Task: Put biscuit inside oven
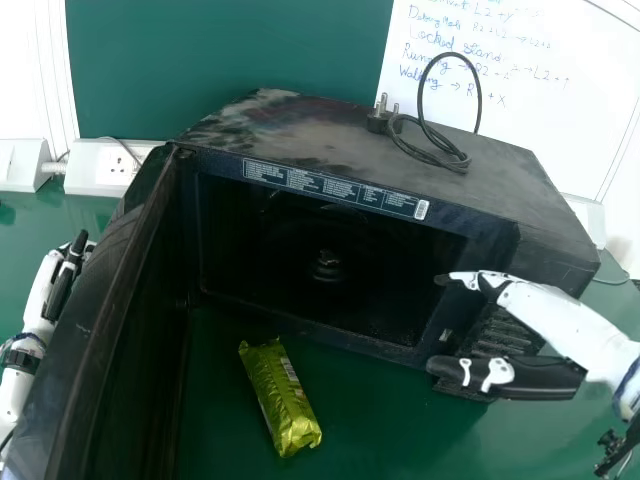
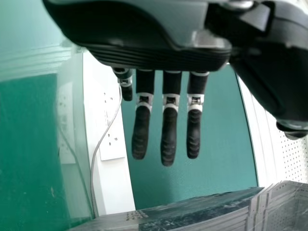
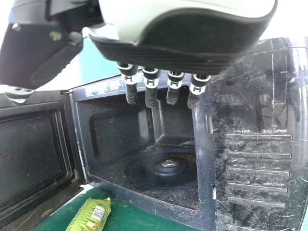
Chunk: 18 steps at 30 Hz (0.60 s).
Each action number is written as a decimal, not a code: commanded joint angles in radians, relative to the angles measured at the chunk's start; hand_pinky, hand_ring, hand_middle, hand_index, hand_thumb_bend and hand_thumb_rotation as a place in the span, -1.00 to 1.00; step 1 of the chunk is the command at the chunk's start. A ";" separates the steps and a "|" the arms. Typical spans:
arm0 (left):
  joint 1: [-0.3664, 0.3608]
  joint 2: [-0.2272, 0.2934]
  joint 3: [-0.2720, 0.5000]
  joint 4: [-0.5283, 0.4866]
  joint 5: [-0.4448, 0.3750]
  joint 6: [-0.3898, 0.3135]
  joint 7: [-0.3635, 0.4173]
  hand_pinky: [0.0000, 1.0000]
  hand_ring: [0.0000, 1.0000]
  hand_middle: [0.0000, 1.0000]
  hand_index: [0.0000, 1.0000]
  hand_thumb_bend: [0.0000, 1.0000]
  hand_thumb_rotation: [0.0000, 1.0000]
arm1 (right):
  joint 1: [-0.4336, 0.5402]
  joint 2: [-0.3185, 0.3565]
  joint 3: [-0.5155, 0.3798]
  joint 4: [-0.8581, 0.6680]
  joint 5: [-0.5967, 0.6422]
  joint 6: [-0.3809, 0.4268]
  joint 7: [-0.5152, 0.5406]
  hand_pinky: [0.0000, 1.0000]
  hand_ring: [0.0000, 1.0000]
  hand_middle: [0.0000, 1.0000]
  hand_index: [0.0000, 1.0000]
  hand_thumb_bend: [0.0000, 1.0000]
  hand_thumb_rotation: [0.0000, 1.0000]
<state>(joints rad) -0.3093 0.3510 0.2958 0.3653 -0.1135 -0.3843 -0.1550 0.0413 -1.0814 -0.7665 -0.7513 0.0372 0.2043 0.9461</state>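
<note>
The black oven [image 1: 400, 200] stands with its door [image 1: 120, 290] swung out to the left; its cavity [image 3: 163, 144] holds nothing but a hub on the floor. A green biscuit packet [image 1: 280, 396] lies on the table before the opening, beside the door; the packet [image 3: 90, 215] also appears in the right wrist view. My right hand [image 1: 520, 375] is at the oven's right front, above the packet's level, thumb and fingers apart; in its wrist view the right hand [image 3: 151, 91] has straight fingers. My left hand [image 1: 60, 285], outside the door, has straight fingers; its wrist view shows the left hand [image 2: 169, 130].
A black power cable with its plug [image 1: 380, 116] lies on top of the oven. White socket boxes [image 1: 100, 168] stand behind at the left, and a whiteboard [image 1: 540, 100] is at the back right. The green table [image 1: 390, 430] extends in front of the oven.
</note>
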 commanded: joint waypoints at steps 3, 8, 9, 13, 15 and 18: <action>-0.004 0.007 -0.002 0.007 0.005 -0.008 0.004 -0.41 -0.33 -0.22 -0.04 0.04 -0.85 | -0.004 -0.018 0.007 -0.003 -0.009 -0.004 0.005 1.00 1.00 1.00 1.00 1.00 0.22; -0.003 0.004 -0.001 0.004 0.002 -0.009 0.002 -0.42 -0.34 -0.22 -0.04 0.04 -0.85 | -0.003 -0.019 0.009 0.001 -0.012 -0.014 0.006 1.00 1.00 1.00 1.00 1.00 0.30; -0.003 0.003 0.000 0.005 0.000 -0.010 0.001 -0.42 -0.34 -0.22 -0.04 0.04 -0.85 | -0.004 -0.020 0.009 0.003 -0.010 -0.017 0.007 1.00 1.00 1.00 1.00 1.00 0.31; -0.003 0.004 0.000 0.006 0.001 -0.008 0.002 -0.42 -0.34 -0.22 -0.04 0.04 -0.85 | -0.005 -0.027 0.009 -0.003 -0.008 0.000 0.010 1.00 1.00 1.00 1.00 1.00 0.29; -0.003 0.005 0.000 0.006 0.004 -0.010 0.003 -0.42 -0.34 -0.22 -0.04 0.04 -0.85 | -0.006 -0.031 0.010 -0.010 -0.010 0.014 0.011 1.00 1.00 1.00 1.00 1.00 0.24; -0.003 0.004 -0.001 0.003 0.005 -0.006 0.005 -0.42 -0.34 -0.23 -0.04 0.04 -0.85 | -0.015 -0.037 0.021 -0.012 0.010 0.029 0.015 1.00 1.00 1.00 1.00 1.00 0.22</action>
<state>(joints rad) -0.3093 0.3510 0.2959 0.3656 -0.1084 -0.3846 -0.1551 0.0369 -1.1023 -0.7529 -0.7559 0.0322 0.2251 0.9536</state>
